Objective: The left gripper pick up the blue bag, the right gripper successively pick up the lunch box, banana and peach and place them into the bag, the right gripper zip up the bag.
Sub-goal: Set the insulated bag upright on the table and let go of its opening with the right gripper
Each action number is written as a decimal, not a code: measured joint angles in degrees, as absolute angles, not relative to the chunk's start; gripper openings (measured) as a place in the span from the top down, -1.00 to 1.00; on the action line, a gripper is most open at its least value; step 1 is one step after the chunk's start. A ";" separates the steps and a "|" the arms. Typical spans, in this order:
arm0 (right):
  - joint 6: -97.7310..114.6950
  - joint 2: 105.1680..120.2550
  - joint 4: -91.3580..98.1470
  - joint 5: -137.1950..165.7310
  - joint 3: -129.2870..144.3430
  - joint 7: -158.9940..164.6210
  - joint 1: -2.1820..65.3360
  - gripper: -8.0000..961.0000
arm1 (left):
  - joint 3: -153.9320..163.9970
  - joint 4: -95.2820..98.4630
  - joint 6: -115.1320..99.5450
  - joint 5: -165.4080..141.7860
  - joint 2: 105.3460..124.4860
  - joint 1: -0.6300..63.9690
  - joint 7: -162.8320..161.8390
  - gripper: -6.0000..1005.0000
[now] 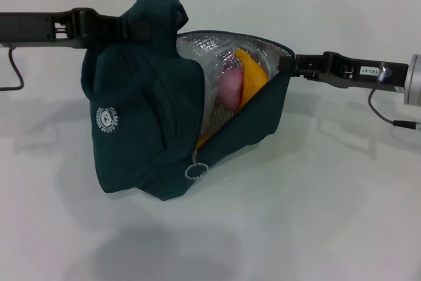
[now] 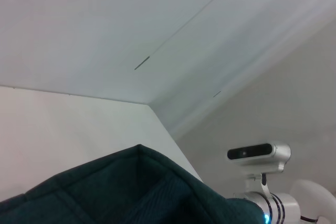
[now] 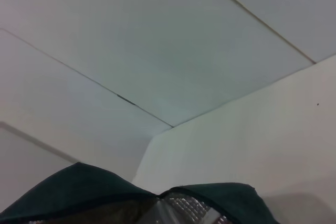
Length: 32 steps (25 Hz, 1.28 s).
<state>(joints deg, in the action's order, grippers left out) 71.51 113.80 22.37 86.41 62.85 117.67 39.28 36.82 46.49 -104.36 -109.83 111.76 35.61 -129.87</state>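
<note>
In the head view, the blue bag (image 1: 141, 116) sat in the middle of the white counter (image 1: 316, 215), leaning over with its mouth partly open to the right. Inside, against the shiny silver lining, lay the pink peach (image 1: 230, 89) and, touching it, the yellow-orange banana (image 1: 252, 78). The lunch box could not be made out. The bag was soft dark teal cloth with a round white logo on its side and a ring pull hanging at the bottom of the zipper. The left claw (image 1: 122, 27) reached in from the left and was clamped on the bunched-up top of the bag. The right claw (image 1: 288, 64) touched the bag's right rim; I could not tell if it was apart or together.

In the left wrist view, a fold of teal cloth filled the bottom, with the right arm's wrist camera (image 2: 257, 153) behind it.

In the right wrist view, the bag's dark rim and a bit of crinkly silver lining showed at the bottom.
</note>
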 joint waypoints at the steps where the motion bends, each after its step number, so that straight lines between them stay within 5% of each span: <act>1: 71.50 113.87 22.38 86.41 62.80 117.44 39.38 -0.04 | 36.83 46.50 -104.41 -109.87 111.81 35.60 -129.86 0.92; 10: 71.38 114.48 22.92 86.40 62.84 115.91 39.50 0.69 | 36.83 46.50 -104.94 -110.07 111.89 35.71 -129.67 0.92; 15: 72.33 114.55 23.37 85.77 62.59 114.37 39.24 0.88 | 37.06 46.49 -104.96 -110.09 111.90 35.74 -129.64 0.92; 24: 80.72 113.66 27.50 83.88 58.62 111.35 37.72 0.92 | 38.90 46.49 -105.09 -109.83 112.21 36.83 -130.15 0.92; 32: 93.17 111.88 34.15 83.84 49.10 112.12 35.19 0.92 | 39.01 45.75 -104.21 -109.90 115.50 39.18 -130.58 0.92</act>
